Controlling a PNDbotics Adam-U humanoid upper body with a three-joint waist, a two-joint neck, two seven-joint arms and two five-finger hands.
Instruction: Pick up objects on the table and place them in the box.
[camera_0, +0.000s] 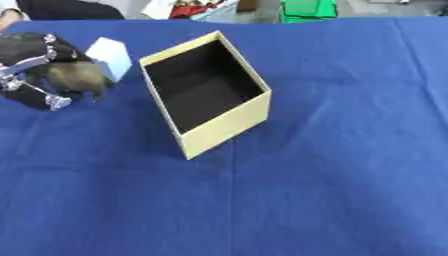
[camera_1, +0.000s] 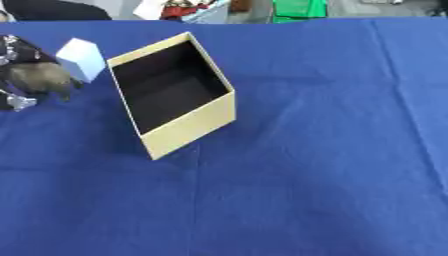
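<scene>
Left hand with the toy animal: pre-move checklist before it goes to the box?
1. Left hand holds toy animal: ok, fingers curled on it.
2. Toy animal above box opening: not ok, it is left of the box.
3. Box interior free: ok, dark and empty as far as visible.
4. Box opening facing up: ok, though the box sits askew on the blue cloth.
5. Right hand out of the way: cannot tell, not in view.

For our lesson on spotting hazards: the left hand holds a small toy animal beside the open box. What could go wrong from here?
1. The toy animal sits at the tips of the left hand, so it might slip out.
2. It is to the left of the box, outside it; released now, it would likely land on the blue cloth.
</scene>
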